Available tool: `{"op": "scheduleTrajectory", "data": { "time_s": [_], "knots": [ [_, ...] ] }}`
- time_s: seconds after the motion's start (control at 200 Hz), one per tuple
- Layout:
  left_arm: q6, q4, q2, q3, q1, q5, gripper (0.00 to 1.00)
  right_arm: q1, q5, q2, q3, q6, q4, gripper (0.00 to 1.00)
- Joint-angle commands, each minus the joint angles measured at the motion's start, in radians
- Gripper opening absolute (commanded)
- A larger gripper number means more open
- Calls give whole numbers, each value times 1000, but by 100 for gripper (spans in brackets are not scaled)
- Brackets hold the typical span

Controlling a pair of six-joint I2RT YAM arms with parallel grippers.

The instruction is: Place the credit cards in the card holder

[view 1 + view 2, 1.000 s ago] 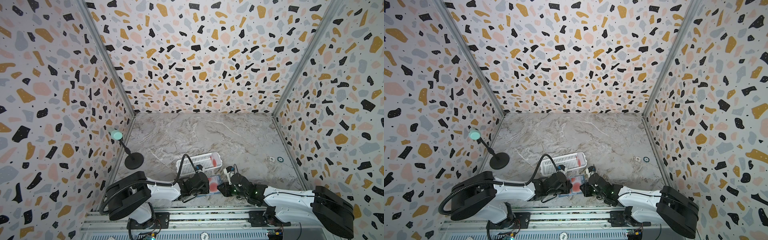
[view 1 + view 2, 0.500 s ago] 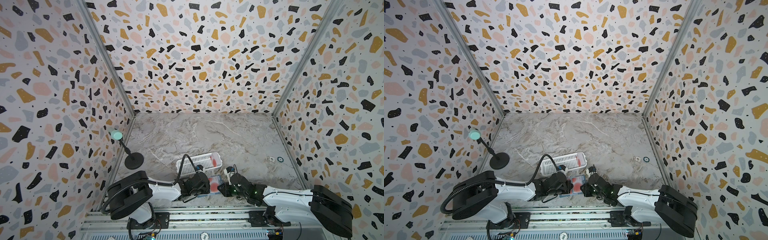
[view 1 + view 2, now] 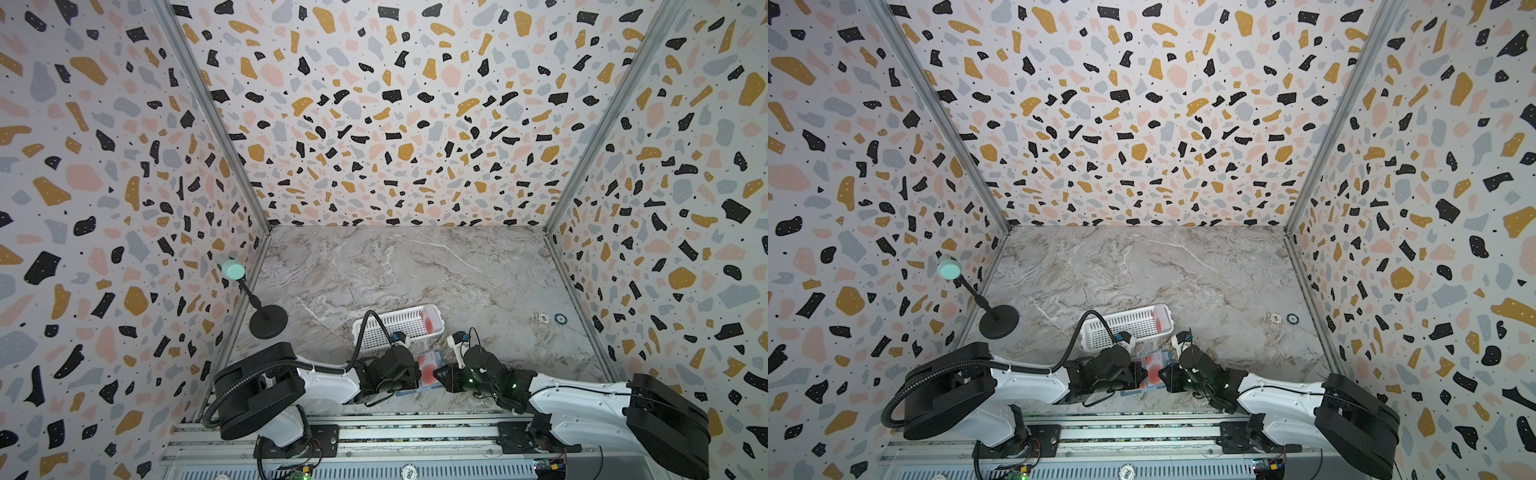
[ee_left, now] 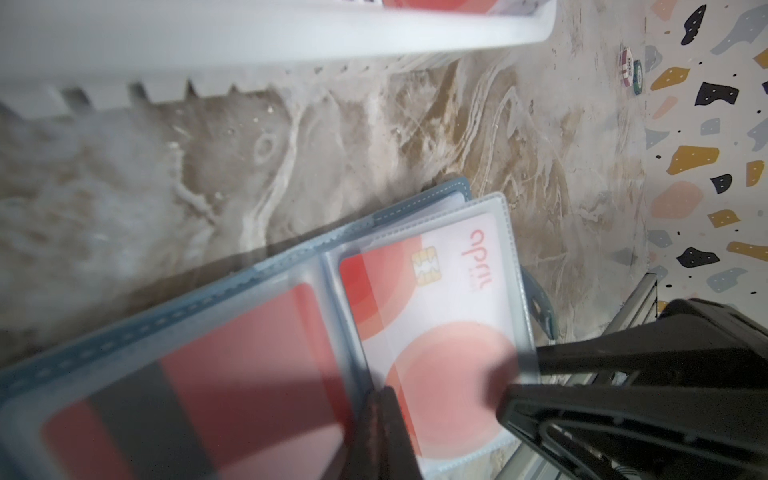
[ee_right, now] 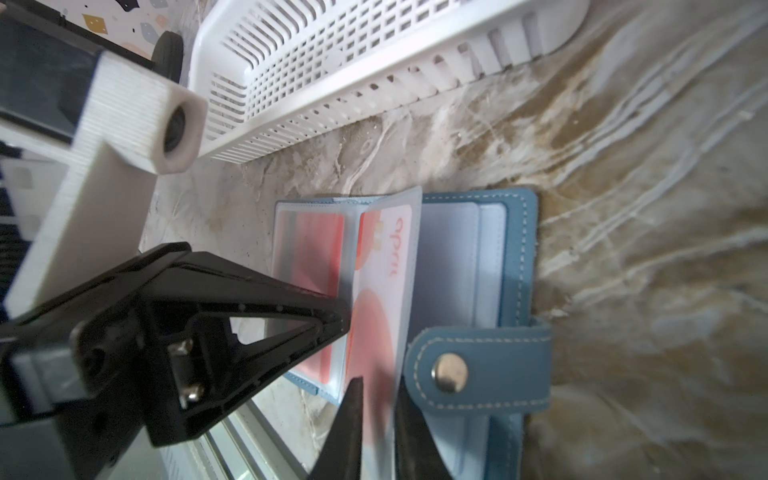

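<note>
**Right hand around card at holder pocket**

Right hand (image 5: 377,399): fingers part open either side of the pale card (image 4: 453,299), which sits in a raised clear pocket of the card holder (image 5: 519,257). Left hand (image 4: 384,399): fingers together, nothing between them, tip at the fold between two pockets. The neighbouring pocket holds a red-backed card (image 4: 232,374) with a dark stripe. Holder lies open on the counter (image 3: 415,270), snap tab (image 5: 478,374) folded inward, near the white basket (image 3: 395,322). Third card (image 3: 428,323) is in the basket.

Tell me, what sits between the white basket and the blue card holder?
Nothing: only bare marble table separates basket from card holder, seen in the right wrist view.
</note>
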Motion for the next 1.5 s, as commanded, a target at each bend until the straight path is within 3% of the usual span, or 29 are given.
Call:
{"op": "scheduleTrajectory", "data": {
  "time_s": [0.0, 0.24, 0.491, 0.741, 0.941, 1.181, 1.492],
  "knots": [
    [-10, 3, -49, -13, -3, 4, 0, 6, 8, -3, 26, -26, -24, 17],
    [4, -158, -222, -23, 23, -66, 7, 81, 110, 44, 130, -54, -148, 21],
    [10, -251, -494, -116, 122, -87, 17, 169, 195, 142, 266, -76, -241, 30],
    [16, -279, -691, -187, 193, -80, 22, 210, 169, 222, 372, -123, -244, 41],
    [28, -252, -671, -187, 198, -65, 23, 209, 150, 222, 406, -150, -234, 50],
    [100, -242, -594, -128, 198, -60, 24, 167, 193, 181, 426, -181, -309, 49],
    [292, -324, -349, 95, 201, -123, 24, -61, 183, 71, 478, -329, -469, 52]
  ]
}}
